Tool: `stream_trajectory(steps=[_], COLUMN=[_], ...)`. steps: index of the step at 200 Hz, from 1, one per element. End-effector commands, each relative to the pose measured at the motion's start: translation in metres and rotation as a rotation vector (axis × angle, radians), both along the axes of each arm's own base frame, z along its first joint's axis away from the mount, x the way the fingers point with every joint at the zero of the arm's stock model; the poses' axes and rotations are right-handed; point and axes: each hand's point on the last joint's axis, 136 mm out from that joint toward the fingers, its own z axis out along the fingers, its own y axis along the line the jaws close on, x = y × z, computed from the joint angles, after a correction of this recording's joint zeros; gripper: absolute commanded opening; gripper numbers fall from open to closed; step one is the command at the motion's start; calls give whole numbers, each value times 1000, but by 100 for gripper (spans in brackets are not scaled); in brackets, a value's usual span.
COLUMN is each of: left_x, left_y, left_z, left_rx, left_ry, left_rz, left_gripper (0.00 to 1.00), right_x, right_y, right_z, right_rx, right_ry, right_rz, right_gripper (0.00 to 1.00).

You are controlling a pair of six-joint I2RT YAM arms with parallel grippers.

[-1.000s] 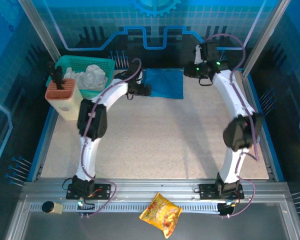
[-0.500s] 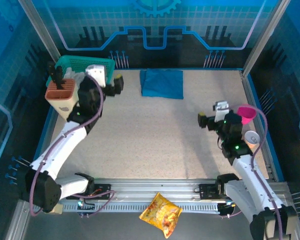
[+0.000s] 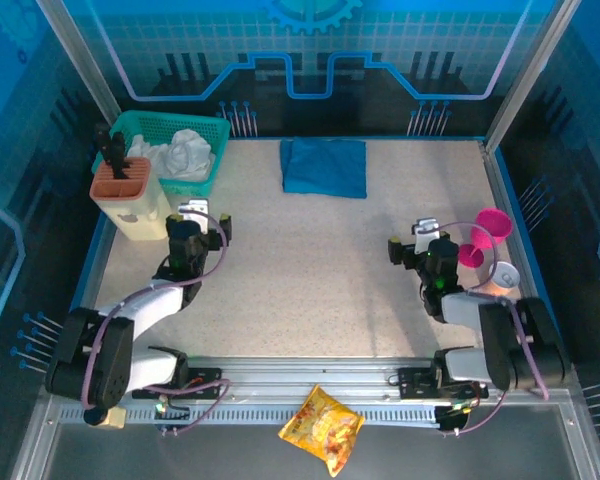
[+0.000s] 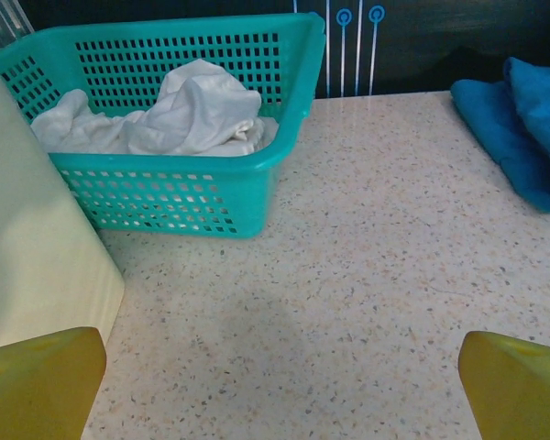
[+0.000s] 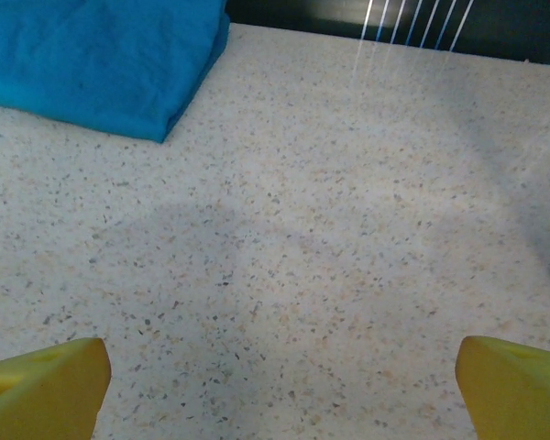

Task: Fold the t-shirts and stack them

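A folded teal-blue t-shirt lies flat at the far middle of the table. Its edge shows at the right of the left wrist view and at the upper left of the right wrist view. My left gripper hangs over bare table on the left, open, its yellow fingertips wide apart and empty. My right gripper is low on the right, also open with nothing between its fingertips. Both grippers stand well short of the t-shirt.
A green basket holding crumpled white cloth stands at the far left. A cream holder with an orange top stands in front of it. A pink cup and a can sit right of the right arm. A snack bag lies on the front rail.
Both arms have pulled back from the far end beside the t-shirt toward the near side, and the right one has dropped low. The t-shirt has stayed in place.
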Motion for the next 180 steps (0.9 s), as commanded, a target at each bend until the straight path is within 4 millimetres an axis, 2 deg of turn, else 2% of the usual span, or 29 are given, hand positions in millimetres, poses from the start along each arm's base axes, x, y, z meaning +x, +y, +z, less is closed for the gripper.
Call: stream_trajectory(steps=[1,12,22,34,43,57,63,180], left_x=[0,2,5,10,11,17,19,22], left_y=[2,3,1,-2,4,10,12,16], left_z=[-12,-17,-22,-30,-40,-42,-45,-44], left_rx=[-28,-54,-61,-56,-83,-96,-116,-141], left_ry=[-56,-83,-91,-91,-65,-35,-10,-13], left_rz=[-21,-20,-40,-61,-40,-12,-14,-16], left_gripper=[99,99,99,99,100,100,99,99], right_x=[19,22,19,28,35,47,46,46], right_y=[-3,-3,-4,-3,-2,5,6,5], right_z=[34,33,25,24,19,15,16,16], right_rx=[23,10,21,35,32,31,34,36], right_ry=[-210,-257,-193,-159,-126,-43,-52,-54], right_rz=[-17,-19,-20,-7,4,43,50,47], right_gripper=[98,100,100,100,100,100,100,100])
